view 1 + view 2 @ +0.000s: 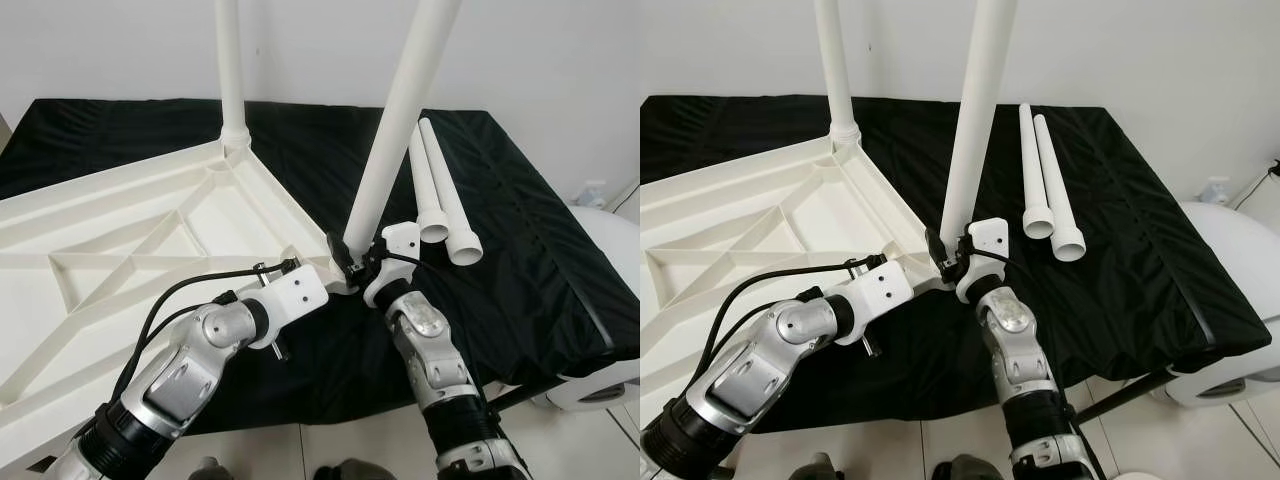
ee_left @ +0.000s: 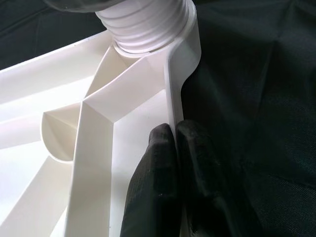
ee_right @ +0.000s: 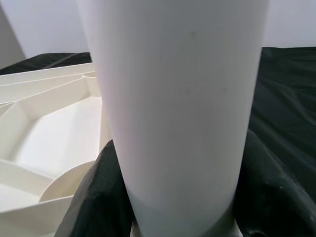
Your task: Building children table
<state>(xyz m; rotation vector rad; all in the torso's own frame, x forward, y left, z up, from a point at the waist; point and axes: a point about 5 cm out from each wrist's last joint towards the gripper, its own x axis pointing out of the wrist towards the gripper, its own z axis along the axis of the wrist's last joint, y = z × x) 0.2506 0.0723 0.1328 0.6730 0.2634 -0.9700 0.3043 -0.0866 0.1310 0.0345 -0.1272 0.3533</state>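
The right gripper point(image 1: 352, 262) pinches the stiff, smooth, light-looking table leg point(image 1: 395, 125) low by its socket, sensibly, while the left gripper point(image 2: 173, 148) clamps the upturned tabletop's rim point(image 2: 173, 94).

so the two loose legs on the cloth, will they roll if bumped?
Probably. The loose legs are smooth round tubes lying flat on the black cloth. Their flared ends would likely curve the roll. They look like hollow plastic, so likely light.
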